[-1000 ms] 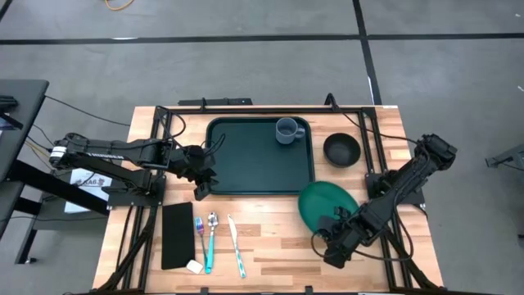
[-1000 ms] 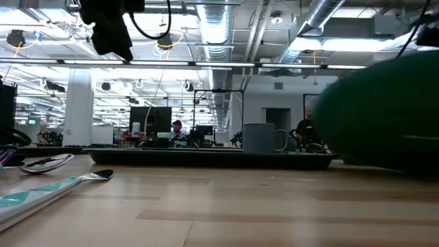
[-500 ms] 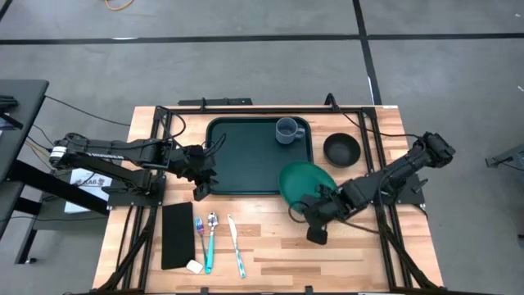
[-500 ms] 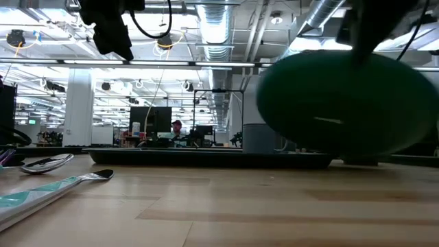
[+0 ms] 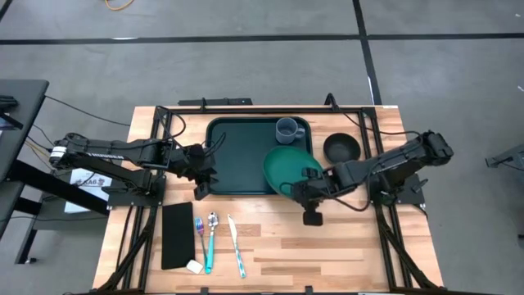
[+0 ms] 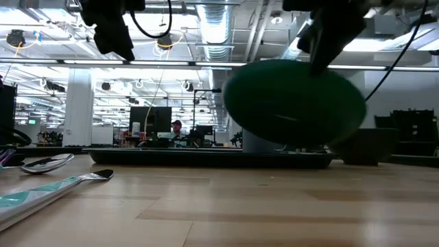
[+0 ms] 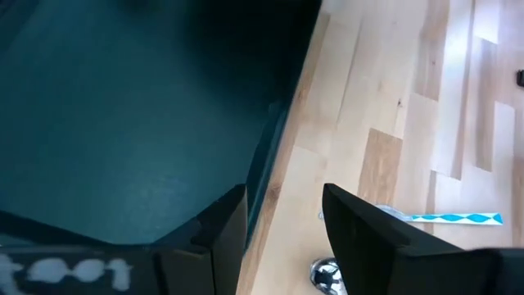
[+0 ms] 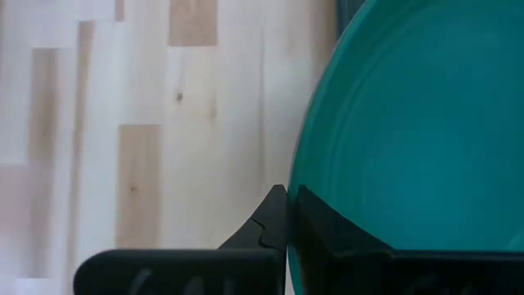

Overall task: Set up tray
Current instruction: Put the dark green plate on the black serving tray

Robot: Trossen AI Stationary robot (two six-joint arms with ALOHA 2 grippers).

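We see cutlery (image 5: 214, 239) nearest on worktop (image 5: 344, 246). Right gripper (image 5: 304, 190) clamps rim of green plate (image 5: 286, 166), lifted over tray's right front corner. Left gripper (image 5: 202, 182), fingers apart, hovers at tray's left front corner. Tray (image 5: 241, 152) lies mid-worktop, grey mug (image 5: 286, 129) at its far right.

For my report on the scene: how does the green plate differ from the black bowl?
The green plate is wide and shallow; the black bowl is smaller and deeper. The plate is held off the table by the right gripper, over the tray; the bowl rests on the table beside the tray. Both are round.
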